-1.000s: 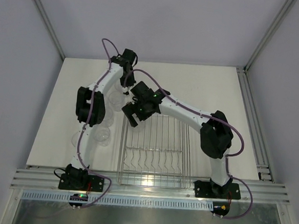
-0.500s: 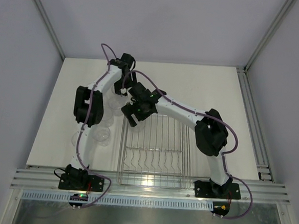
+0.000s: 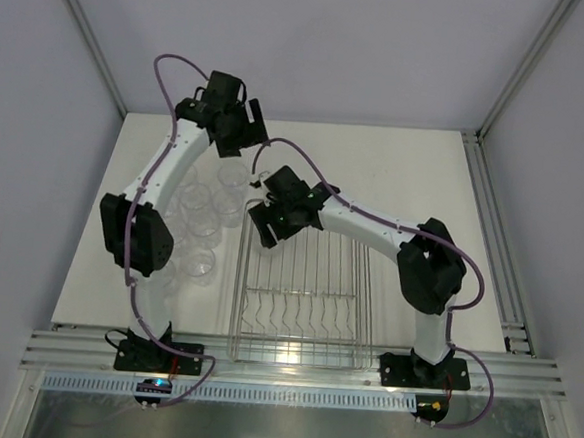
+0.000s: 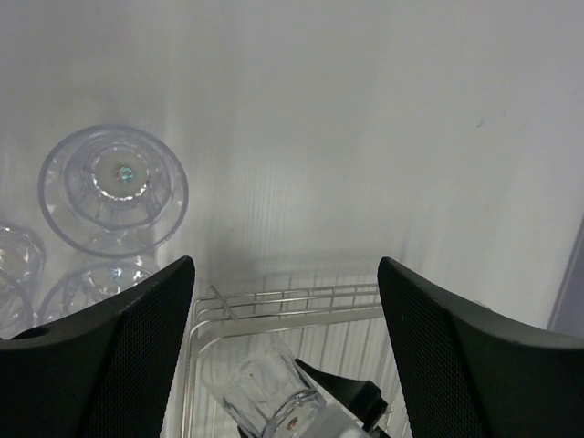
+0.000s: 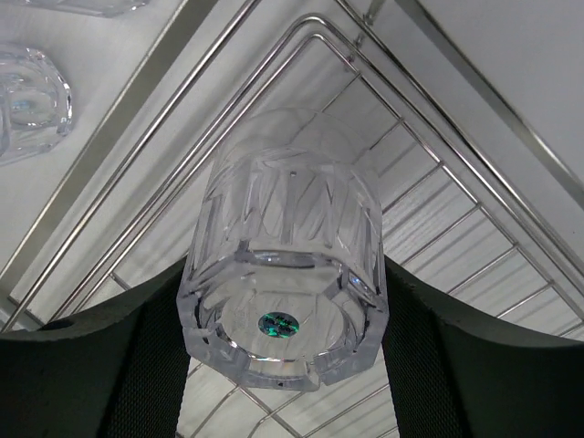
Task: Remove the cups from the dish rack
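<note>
The silver wire dish rack (image 3: 300, 359) lies in front of the right arm. My right gripper (image 3: 265, 227) hangs over its far left corner, shut on a clear cup (image 5: 287, 201) that is held base-up between the fingers (image 5: 151, 365). The left wrist view shows that same cup (image 4: 263, 391) above the rack's corner (image 4: 292, 299). My left gripper (image 3: 239, 141) is raised near the back of the table, open and empty (image 4: 285, 266). Several cups (image 3: 203, 235) stand upright on the table left of the rack, the farthest one (image 4: 114, 187) just below the left gripper.
The rack's row of curved prongs (image 3: 301, 310) sits at its near end. The cups on the table form a cluster between the left arm and the rack's left rim (image 3: 235, 295). One of them (image 5: 27, 100) stands just outside the rack's corner.
The left gripper opened, let go of a cup on the table, and lifted away to the back left. The right gripper closed on the cup at the rack's far left corner.
</note>
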You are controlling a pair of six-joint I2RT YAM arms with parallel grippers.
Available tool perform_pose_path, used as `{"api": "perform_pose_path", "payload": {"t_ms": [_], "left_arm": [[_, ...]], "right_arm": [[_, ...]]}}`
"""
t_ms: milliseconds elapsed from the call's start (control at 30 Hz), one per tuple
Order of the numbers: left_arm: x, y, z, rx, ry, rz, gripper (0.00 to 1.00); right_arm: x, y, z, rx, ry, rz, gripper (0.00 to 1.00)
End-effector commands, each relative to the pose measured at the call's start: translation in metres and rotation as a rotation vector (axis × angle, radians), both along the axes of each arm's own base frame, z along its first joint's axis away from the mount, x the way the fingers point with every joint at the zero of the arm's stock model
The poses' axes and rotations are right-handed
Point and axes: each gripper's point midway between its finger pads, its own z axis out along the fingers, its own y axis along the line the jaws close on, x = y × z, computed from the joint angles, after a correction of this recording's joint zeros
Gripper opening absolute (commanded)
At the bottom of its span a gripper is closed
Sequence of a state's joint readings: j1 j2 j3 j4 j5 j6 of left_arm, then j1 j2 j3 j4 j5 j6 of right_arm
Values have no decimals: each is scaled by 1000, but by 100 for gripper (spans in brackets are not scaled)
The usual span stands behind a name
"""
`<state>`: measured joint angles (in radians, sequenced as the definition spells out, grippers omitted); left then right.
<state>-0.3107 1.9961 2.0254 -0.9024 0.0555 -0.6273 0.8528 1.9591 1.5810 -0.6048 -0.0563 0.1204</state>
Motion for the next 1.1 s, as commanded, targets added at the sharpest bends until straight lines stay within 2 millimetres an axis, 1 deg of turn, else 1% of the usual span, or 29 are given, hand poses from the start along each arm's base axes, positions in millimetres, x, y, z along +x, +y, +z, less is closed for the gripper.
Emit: {"api": "perform_pose_path", "payload": {"t_ms": [0,33,67,100,133,167,200,233,267,300,333,367,400,433,500,533,567,600,633,667,700,733,767,800,833,933,1067], "left_arm": [[-15,-8,54,-128,-99,-10,81],[-21,-13,52,-165,-89,-28,81],[-27,-18,55,-205,-84,-27,82],[-33,-21,61,-245,-91,-32,81],[-40,-27,77,-301,-135,-58,81],[-54,-34,67,-361,-81,-70,81],[-56,-38,70,-401,-104,-82,81],[-67,-39,85,-437,-137,-94,81],[-78,-40,68,-467,-86,-85,81],[-79,-42,73,-495,-117,-94,81],[-88,-42,84,-524,-139,-99,81],[-101,-47,70,-557,-90,-124,81],[-103,-52,82,-612,-123,-143,81],[-117,-57,80,-654,-100,-181,81],[-127,-62,89,-701,-126,-223,81],[-131,-63,89,-719,-121,-234,81],[-138,-64,96,-736,-137,-253,81],[-146,-69,91,-772,-134,-305,81],[-150,-71,96,-821,-128,-314,81],[-158,-74,98,-862,-124,-341,81],[-159,-76,100,-909,-176,-381,81],[-168,-80,104,-991,-122,-387,81],[-172,-81,107,-1027,-128,-405,81],[-173,-84,114,-1063,-151,-434,80],[-178,-86,107,-1079,-118,-445,80],[-187,-93,99,-1104,-54,-452,80],[-199,-103,95,-1109,-2,-492,79]], "right_arm": [[-6,-22,19,29,-4,-50,4],[-5,-28,34,61,-17,-63,4],[-8,-30,40,86,-9,-74,4],[-14,-35,42,109,15,-73,4],[-17,-38,59,155,6,-74,4],[-15,-44,69,195,11,-99,4],[-23,-48,69,219,41,-92,4],[-22,-55,87,268,23,-108,4],[-26,-60,87,286,41,-120,4],[-32,-60,93,328,66,-108,4],[-34,-65,108,375,53,-107,4],[-32,-71,112,405,68,-113,4],[-37,-75,111,431,101,-120,4],[-45,-78,118,486,138,-110,4],[-49,-84,126,538,146,-102,4],[-58,-83,132,586,194,-84,4],[-57,-84,140,629,189,-78,4],[-60,-92,140,661,203,-84,4],[-60,-91,149,713,208,-86,4],[-70,-92,146,743,259,-59,4],[-72,-95,153,775,263,-56,4],[-72,-93,161,817,259,-42,4],[-79,-93,159,835,288,-24,4],[-79,-94,161,846,282,-21,4],[-78,-95,166,862,263,-18,4],[-75,-100,169,872,251,-36,4],[-69,-105,172,869,222,-46,4]]}}
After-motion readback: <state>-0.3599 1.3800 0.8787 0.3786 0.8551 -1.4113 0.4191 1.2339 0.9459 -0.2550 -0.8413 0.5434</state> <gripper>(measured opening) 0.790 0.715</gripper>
